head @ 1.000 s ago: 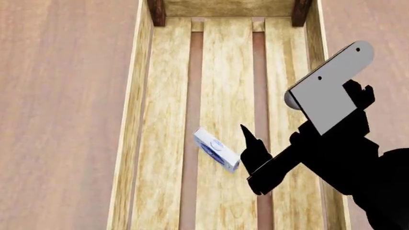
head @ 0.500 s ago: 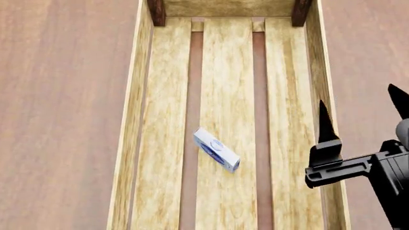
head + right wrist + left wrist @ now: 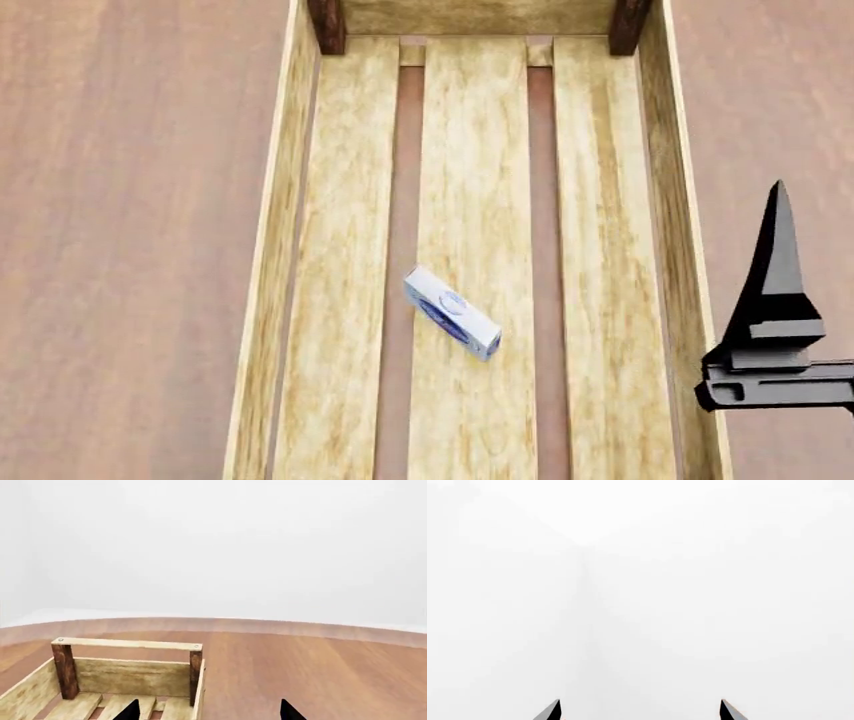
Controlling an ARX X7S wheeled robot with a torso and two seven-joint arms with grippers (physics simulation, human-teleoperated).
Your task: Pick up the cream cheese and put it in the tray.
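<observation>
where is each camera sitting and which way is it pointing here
Head view: on the robot's head, looking down into the tray where the cream cheese lies; the right hand shows at the edge.
Left wrist view: near the left hand, facing blank white; only two fingertips show.
Right wrist view: near the right hand, facing level over the tray's far end and the table; fingertips show.
Head and right wrist views share the tray.

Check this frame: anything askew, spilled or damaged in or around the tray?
Only a small thing: the cream cheese lies at a diagonal across the tray's middle slat, not squared to it. Nothing looks spilled or broken. The right gripper is outside the tray, empty.
</observation>
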